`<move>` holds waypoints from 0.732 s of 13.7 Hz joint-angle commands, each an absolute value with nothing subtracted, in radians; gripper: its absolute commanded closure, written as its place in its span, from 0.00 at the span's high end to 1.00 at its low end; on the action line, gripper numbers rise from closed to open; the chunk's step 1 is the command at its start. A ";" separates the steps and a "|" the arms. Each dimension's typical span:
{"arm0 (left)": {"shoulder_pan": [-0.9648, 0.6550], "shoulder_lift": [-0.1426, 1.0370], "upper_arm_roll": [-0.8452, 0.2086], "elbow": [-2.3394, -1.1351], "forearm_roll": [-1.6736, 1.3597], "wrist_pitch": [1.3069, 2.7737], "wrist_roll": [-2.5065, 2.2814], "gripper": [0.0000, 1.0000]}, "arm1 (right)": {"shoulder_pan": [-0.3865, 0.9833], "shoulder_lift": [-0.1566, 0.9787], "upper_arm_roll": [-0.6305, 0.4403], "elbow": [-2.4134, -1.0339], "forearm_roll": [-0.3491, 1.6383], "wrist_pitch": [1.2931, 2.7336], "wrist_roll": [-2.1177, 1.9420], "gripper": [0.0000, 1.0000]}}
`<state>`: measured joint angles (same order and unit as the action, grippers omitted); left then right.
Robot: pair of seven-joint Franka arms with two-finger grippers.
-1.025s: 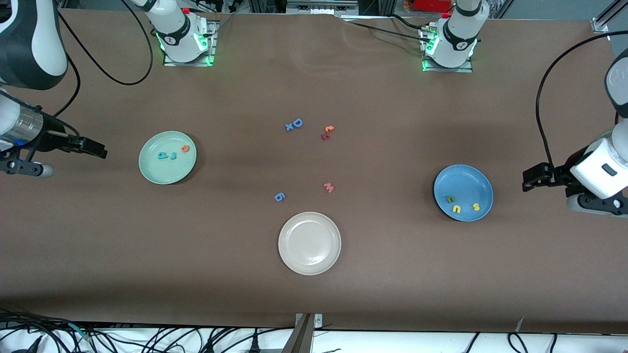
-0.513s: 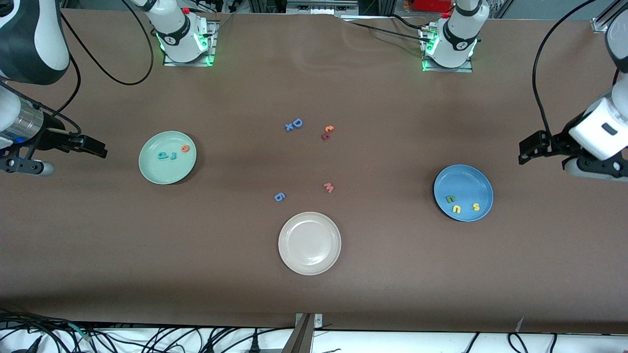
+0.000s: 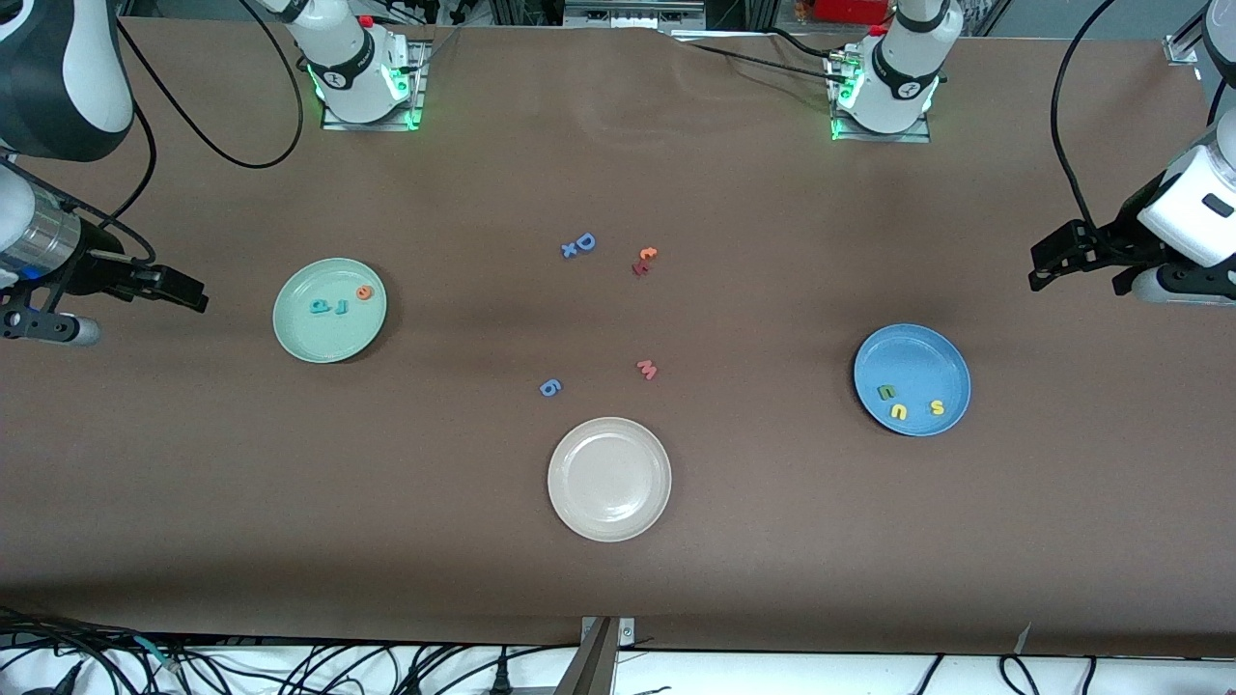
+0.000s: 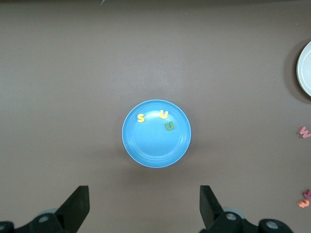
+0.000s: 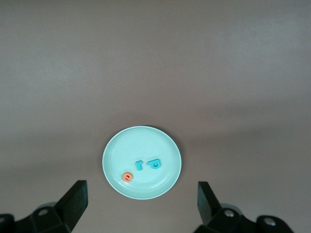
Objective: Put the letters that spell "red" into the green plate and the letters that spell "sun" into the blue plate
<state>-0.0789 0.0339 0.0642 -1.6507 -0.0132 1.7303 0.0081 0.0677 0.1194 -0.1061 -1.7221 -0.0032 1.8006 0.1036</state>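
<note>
A wide table point(image 3: 772, 541) covered with a matte brown sheet fills nearly the whole front view. The covering has a slight wrinkle near its upper edge, between two metal mounting plates point(image 3: 372, 121) bolted there, each lit by a green glow. Soft, even light falls from above and leaves faint, broad shadows across the brown surface. Along the lower edge of the table runs a pale strip of floor or ledge strewn with black cables point(image 3: 319, 666), and a grey metal bracket point(image 3: 601, 656) sticks up at the middle of that edge. Above the upper edge, bits of metal framing and a red box point(image 3: 850, 10) show.
</note>
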 commanded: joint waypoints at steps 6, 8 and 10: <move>-0.078 0.020 0.060 -1.661 -0.025 1.727 0.008 1.00 | 0.055 0.107 -0.092 -1.718 -0.009 1.792 0.104 1.00; -0.077 0.025 0.060 -1.654 -0.025 1.721 0.009 1.00 | 0.055 0.107 -0.092 -1.718 -0.009 1.792 0.103 1.00; -0.077 0.032 0.060 -1.634 -0.025 1.689 0.011 1.00 | 0.055 0.107 -0.092 -1.718 -0.009 1.793 0.098 1.00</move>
<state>-0.0794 0.0339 0.0619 -1.6505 -0.0133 1.7232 0.0061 0.0677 0.1194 -0.1058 -1.7220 -0.0032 1.8006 0.1035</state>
